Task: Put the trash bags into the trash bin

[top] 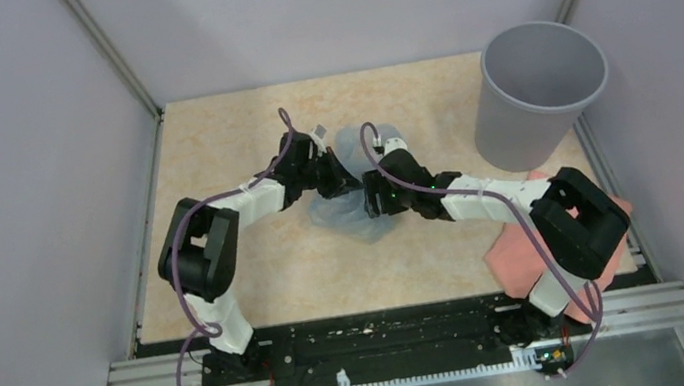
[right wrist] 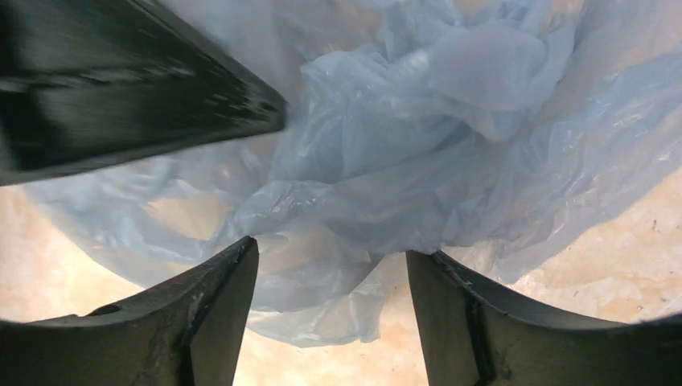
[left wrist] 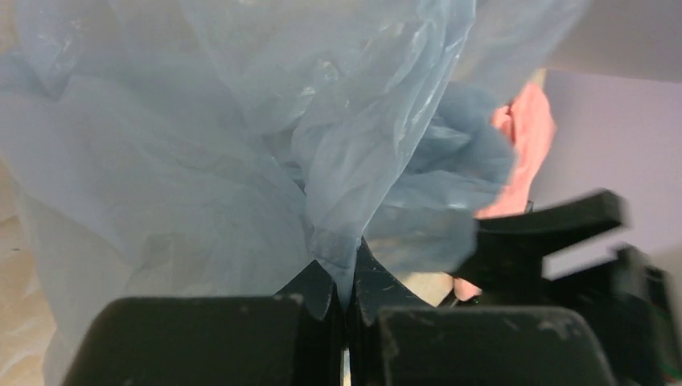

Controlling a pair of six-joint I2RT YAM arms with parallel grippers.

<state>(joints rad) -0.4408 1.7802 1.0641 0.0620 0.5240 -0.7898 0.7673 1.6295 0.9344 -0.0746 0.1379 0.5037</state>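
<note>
Trash bag (top: 353, 217) crumpled over the desk (top: 239, 137) — left gripper (left wrist: 347, 285) pinches a fold of it; right gripper (right wrist: 331, 269) spread, facing the plastic.

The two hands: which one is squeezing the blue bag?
The left hand: it is clamped shut on the bag. The right hand is wide open, gripping nothing.

Trash bag (top: 347, 218) partly hidden under right hand (top: 371, 197)

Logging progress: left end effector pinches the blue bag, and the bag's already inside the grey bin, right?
No. The left end effector does pinch the blue bag, but the top view shows the bag out on the table, not inside the grey bin.
</note>
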